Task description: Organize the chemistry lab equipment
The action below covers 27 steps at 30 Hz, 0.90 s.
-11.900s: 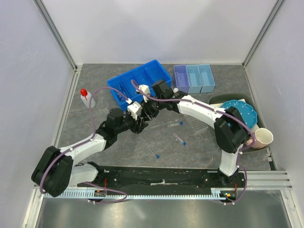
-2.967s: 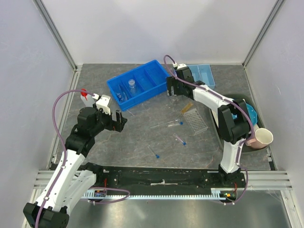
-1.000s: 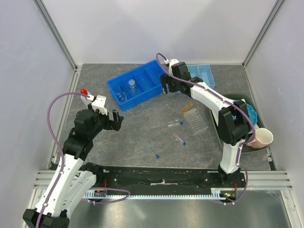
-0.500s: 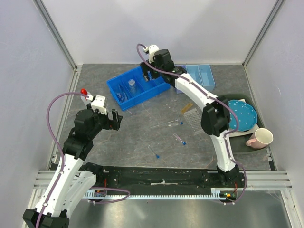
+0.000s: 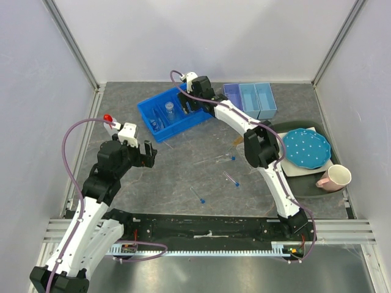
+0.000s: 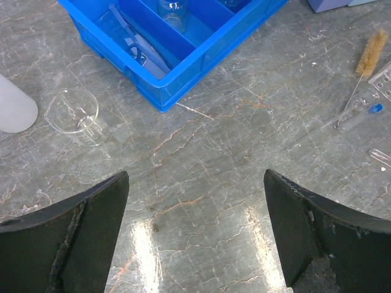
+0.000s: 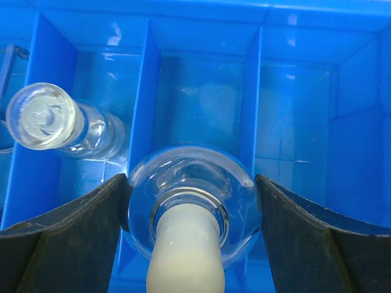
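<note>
Swung left since half a second ago, the right arm now hangs over the blue divided bin (image 6: 208,58). Sorting looks partly done. At left, the squeeze bottle (image 6: 12,107) and a glass beaker (image 6: 73,113) wait on the table, with the left gripper (image 6: 195,183) spread wide and empty nearby. The bin holds safety glasses (image 6: 137,54) and a stoppered flask (image 7: 46,116). The right gripper (image 7: 190,207) pinches a round-bottom flask (image 7: 183,174) above one compartment. Blue-capped test tubes (image 5: 231,178) and a brush (image 6: 371,52) lie loose further right. No writing is legible.
</note>
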Available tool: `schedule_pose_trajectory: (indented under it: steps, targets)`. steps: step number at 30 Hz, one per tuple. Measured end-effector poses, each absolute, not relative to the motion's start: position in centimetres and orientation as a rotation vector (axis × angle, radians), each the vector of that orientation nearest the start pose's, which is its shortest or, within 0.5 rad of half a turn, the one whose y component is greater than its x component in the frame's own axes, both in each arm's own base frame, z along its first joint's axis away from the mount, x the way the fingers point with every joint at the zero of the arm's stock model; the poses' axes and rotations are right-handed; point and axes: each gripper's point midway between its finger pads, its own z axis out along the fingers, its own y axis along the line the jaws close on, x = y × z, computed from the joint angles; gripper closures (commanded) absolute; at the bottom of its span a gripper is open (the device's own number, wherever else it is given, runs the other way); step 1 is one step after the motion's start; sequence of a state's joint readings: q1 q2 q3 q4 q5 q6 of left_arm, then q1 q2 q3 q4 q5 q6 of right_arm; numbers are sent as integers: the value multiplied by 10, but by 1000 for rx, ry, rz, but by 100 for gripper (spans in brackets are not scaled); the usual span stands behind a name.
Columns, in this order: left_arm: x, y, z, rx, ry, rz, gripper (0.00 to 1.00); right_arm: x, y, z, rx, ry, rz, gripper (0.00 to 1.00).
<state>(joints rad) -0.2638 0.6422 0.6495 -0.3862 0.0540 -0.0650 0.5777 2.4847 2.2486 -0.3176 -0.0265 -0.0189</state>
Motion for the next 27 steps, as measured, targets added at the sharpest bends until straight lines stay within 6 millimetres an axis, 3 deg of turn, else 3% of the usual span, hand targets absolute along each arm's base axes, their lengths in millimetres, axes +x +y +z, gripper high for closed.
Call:
schedule_pose_trajectory:
  steps: [3, 9, 12, 13, 27]
  targets:
    - [257, -82, 202, 231, 1949, -269, 3, 561, 372, 94, -646, 2062, 359, 38]
    - [257, -82, 201, 231, 1951, -268, 3, 565, 374, 94, -643, 2048, 361, 25]
    - [257, -82, 201, 231, 1951, -268, 3, 565, 374, 94, -643, 2045, 361, 14]
    - [257, -82, 201, 231, 1951, -268, 3, 565, 374, 94, -642, 2045, 360, 2]
    - [257, -82, 202, 230, 1949, -269, 3, 569, 376, 98, -639, 2018, 362, 2]
